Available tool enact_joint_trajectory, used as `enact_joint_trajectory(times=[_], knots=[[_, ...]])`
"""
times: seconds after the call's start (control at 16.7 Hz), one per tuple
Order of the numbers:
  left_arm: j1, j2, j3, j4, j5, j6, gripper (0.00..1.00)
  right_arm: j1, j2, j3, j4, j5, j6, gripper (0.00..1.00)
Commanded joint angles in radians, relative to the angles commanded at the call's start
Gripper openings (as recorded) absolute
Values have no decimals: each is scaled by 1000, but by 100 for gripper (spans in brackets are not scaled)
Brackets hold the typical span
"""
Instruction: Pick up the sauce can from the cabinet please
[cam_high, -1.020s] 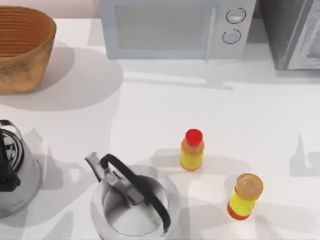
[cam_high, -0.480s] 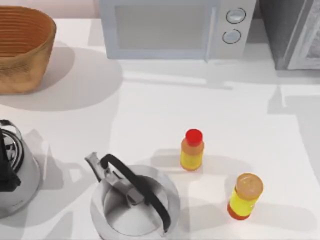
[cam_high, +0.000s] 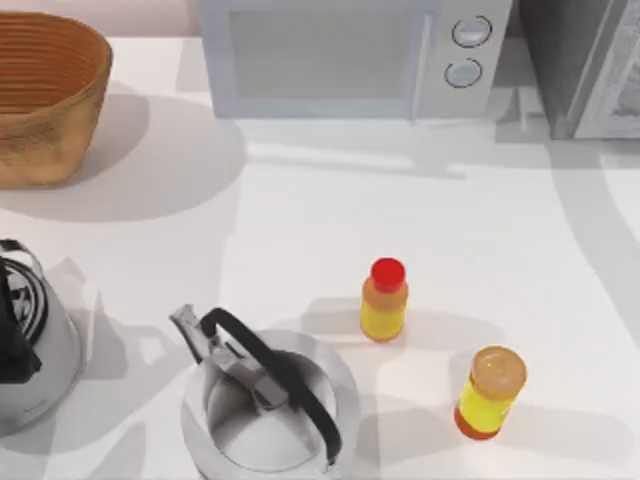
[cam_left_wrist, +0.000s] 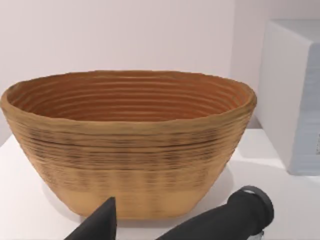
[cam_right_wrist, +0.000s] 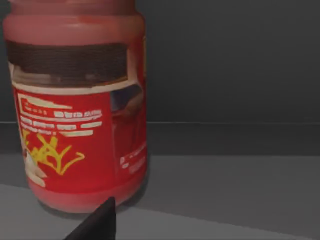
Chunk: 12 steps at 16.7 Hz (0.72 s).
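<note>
The sauce can stands upright on the dark grey floor inside the cabinet. It is a round jar with reddish contents and a red label with yellow marks. A dark part of my right gripper shows close in front of the can, just below its base in the right wrist view and apart from it. In the top view the cabinet stands at the table's back right corner, with its pale panelled door at the edge. A dark part of my left gripper shows in front of the basket, parked at the left.
A woven basket sits back left and a microwave back centre. Two metal kettles stand at the front left. A slim yellow bottle with a red cap and a yellow bottle with a tan cap stand front right.
A large shadow on the table's right side has spread and swept back toward the cabinet. The bottles, kettles and basket have not moved.
</note>
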Motion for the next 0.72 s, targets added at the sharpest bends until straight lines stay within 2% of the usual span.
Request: enact_joint_trajectory(times=[0.18, 0.54, 0.72], knots=[[0, 0, 0, 0, 0, 0, 100, 10, 66, 86, -23, 11, 1, 100], [0, 0, 0, 0, 0, 0, 100, 11, 71, 95, -22, 14, 1, 100], [0, 0, 0, 0, 0, 0, 100, 71, 136, 154, -14, 76, 3, 100]])
